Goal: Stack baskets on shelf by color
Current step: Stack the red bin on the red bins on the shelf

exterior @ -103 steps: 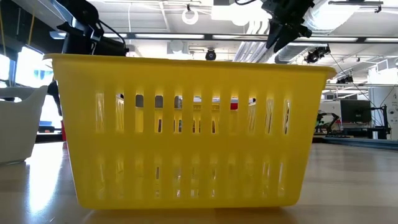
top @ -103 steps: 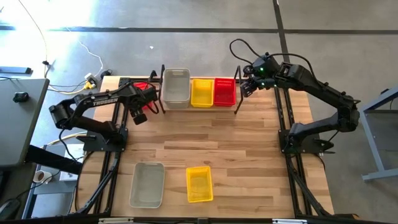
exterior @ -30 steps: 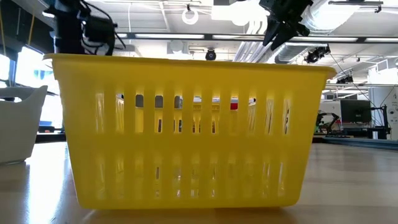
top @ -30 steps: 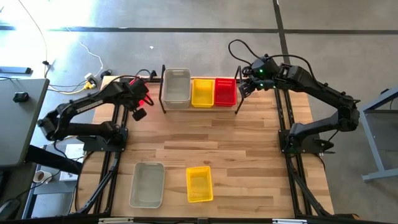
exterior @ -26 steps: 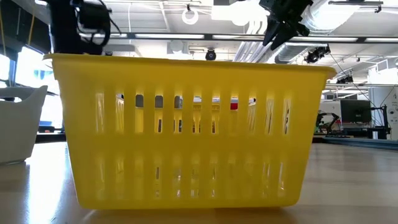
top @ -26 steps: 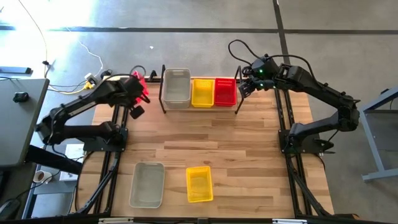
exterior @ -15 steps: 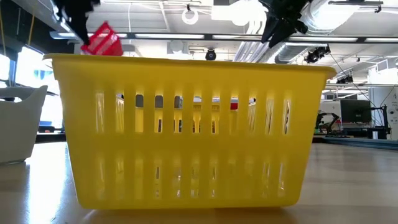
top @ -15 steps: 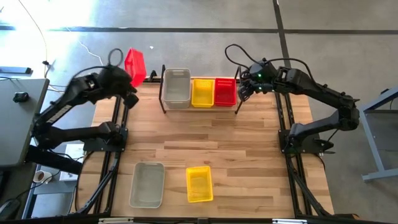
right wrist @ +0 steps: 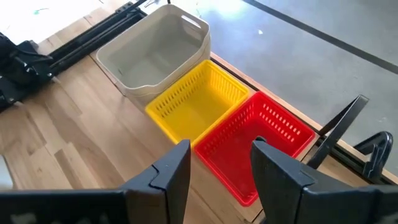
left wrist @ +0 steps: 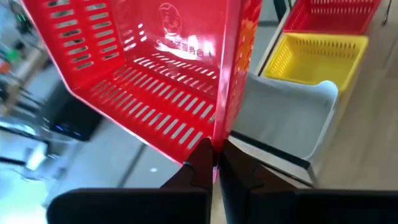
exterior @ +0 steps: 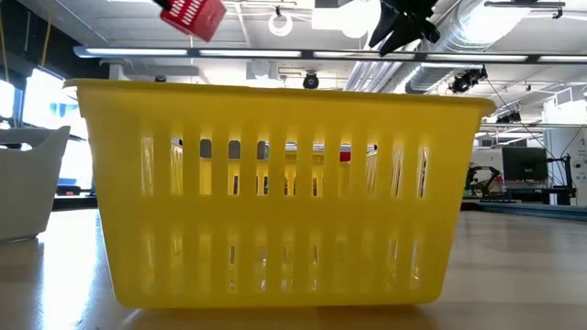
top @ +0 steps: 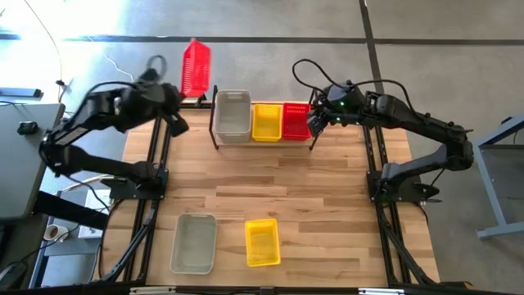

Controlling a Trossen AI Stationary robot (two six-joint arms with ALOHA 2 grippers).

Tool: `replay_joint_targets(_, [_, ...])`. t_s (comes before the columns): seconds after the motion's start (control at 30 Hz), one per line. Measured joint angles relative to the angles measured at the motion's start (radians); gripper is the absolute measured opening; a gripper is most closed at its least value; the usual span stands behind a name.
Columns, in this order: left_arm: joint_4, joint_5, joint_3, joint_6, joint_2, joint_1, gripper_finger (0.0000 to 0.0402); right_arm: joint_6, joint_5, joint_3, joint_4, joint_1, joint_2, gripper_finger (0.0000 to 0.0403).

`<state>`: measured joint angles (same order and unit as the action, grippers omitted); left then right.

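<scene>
Red basket (top: 195, 67) has risen, now tilted sideways.

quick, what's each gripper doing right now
Left gripper: shut on the red basket, held up in the air.
Right gripper: open, empty, above the shelf.

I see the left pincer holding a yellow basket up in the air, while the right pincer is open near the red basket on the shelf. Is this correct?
Not quite: the basket held up by the left pincer is a red basket, not yellow, as the left wrist view shows. The rest holds: the right pincer is open near the red basket on the shelf.
</scene>
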<state>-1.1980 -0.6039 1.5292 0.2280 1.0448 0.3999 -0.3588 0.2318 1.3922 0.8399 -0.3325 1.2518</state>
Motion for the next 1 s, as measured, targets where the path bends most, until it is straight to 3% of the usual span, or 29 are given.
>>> replay_joint_targets(0.13, [0.0, -0.095, 0.043, 0.008, 0.116, -0.116, 0.0, 0.001, 0.0, 0.0, 0.0, 0.01, 0.0, 0.0151])
replay_joint_targets(0.37, [-0.008, -0.121, 0.107, -0.039, 0.319, -0.276, 0.0, 0.075, -0.039, 0.0, 0.001, 0.033, 0.0, 0.0151])
replay_joint_targets(0.73, [-0.025, 0.027, 0.132, -0.285, 0.519, -0.473, 0.0, 0.209, -0.256, 0.0, 0.047, 0.112, 0.0, 0.0151])
replay_joint_targets(1.0, [-0.092, 0.183, 0.132, -0.469, 0.632, -0.591, 0.0, 0.229, -0.267, 0.0, 0.093, 0.192, 0.0, 0.0151])
